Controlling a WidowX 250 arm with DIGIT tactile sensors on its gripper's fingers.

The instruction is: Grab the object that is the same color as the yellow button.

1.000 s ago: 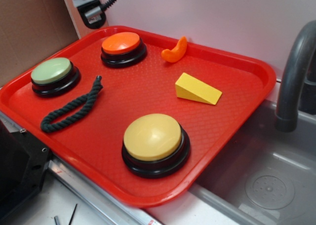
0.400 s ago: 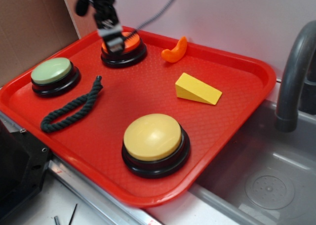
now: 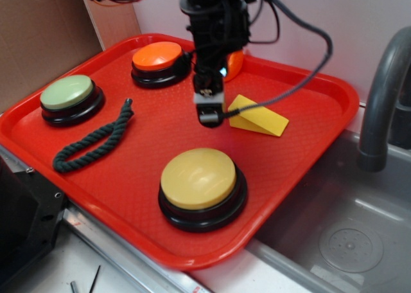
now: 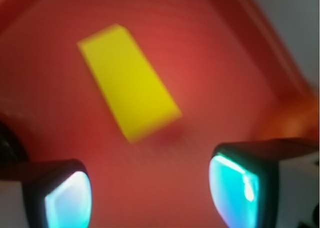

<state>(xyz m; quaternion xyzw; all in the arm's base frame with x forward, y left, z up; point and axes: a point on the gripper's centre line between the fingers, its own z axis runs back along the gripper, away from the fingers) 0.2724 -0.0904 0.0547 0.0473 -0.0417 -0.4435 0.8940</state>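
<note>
Gripper [image 3: 210, 115] hung w/ jaws apart, empty, over red tray [image 3: 321, 123]. Yellow wedge [image 3: 259, 117] lay flat just at its 3 o'clock, untouched; yellow button [image 3: 200, 178] sat at 6 o'clock.

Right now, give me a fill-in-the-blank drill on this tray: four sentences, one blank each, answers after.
1. The wedge is colored ____.
2. The tray holds ____ buttons.
3. The rope lies nearest the ____ button.
4. In the wrist view, the end effector has its fingers spread, with ____ between them.

Answers: yellow; three; green; nothing
</note>
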